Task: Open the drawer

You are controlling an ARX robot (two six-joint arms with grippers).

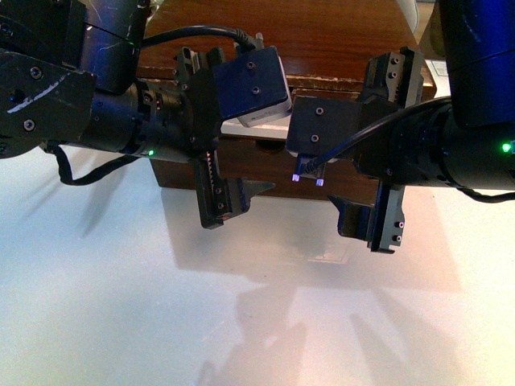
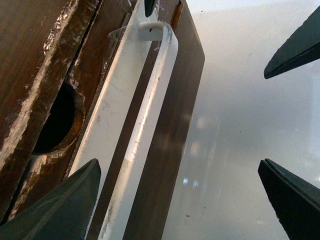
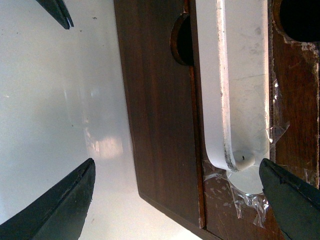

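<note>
Wide white table [image 1: 121,305], free room in front. Dark cabinet [image 1: 322,40] at far edge; drawer [image 2: 170,125] in its front face, straight ahead. Left gripper [image 1: 216,129] and right gripper [image 1: 386,149] spread wide, empty, close before bar handle [image 3: 212,100]; contact unclear.

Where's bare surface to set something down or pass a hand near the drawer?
Free: the white tabletop in front of the cabinet, on the camera's side of both arms. Crowded: directly before the drawer and its white handle, where the left fingers and right fingers hang open, close to the wood.
</note>
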